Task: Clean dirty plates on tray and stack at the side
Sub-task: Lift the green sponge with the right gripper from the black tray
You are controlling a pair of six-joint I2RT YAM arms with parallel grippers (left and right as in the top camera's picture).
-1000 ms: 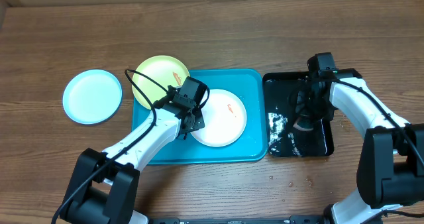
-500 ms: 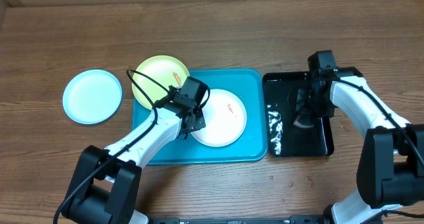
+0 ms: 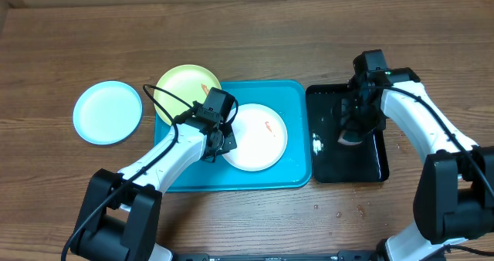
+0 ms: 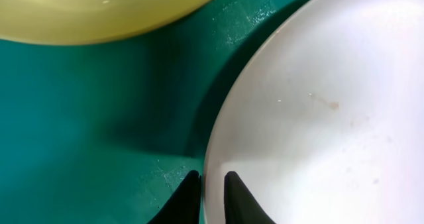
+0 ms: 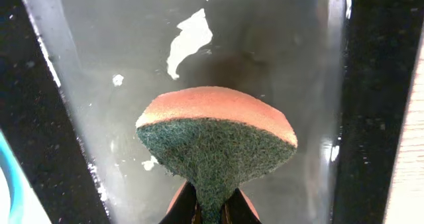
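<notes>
The white plate [image 3: 260, 137] [image 4: 318, 118] lies on the bright blue tray [image 3: 295, 99] [image 4: 79, 118] and carries a small orange smear. My left gripper [image 3: 223, 144] [image 4: 212, 192] is at its left rim, with one finger outside the rim and one on the plate, closing on that rim. The yellow-green plate [image 3: 184, 87] [image 4: 99, 12] overlaps the tray's far left corner. On the wood left of the tray lies the light cyan plate [image 3: 108, 112]. My right gripper [image 3: 353, 134] [image 5: 211, 209] is shut on a green-and-orange sponge [image 5: 215, 134], held over the black tray [image 3: 328, 167] [image 5: 99, 85].
The glossy black tray holds a film of water with bright reflections and stands right against the blue tray's right side. Bare wooden table surrounds both trays. The cyan plate sits a short way left of the yellow-green one.
My left gripper's jaws have narrowed onto the white plate's rim and the wrist has barely moved. The right gripper with the sponge moved a little left over the black tray.
</notes>
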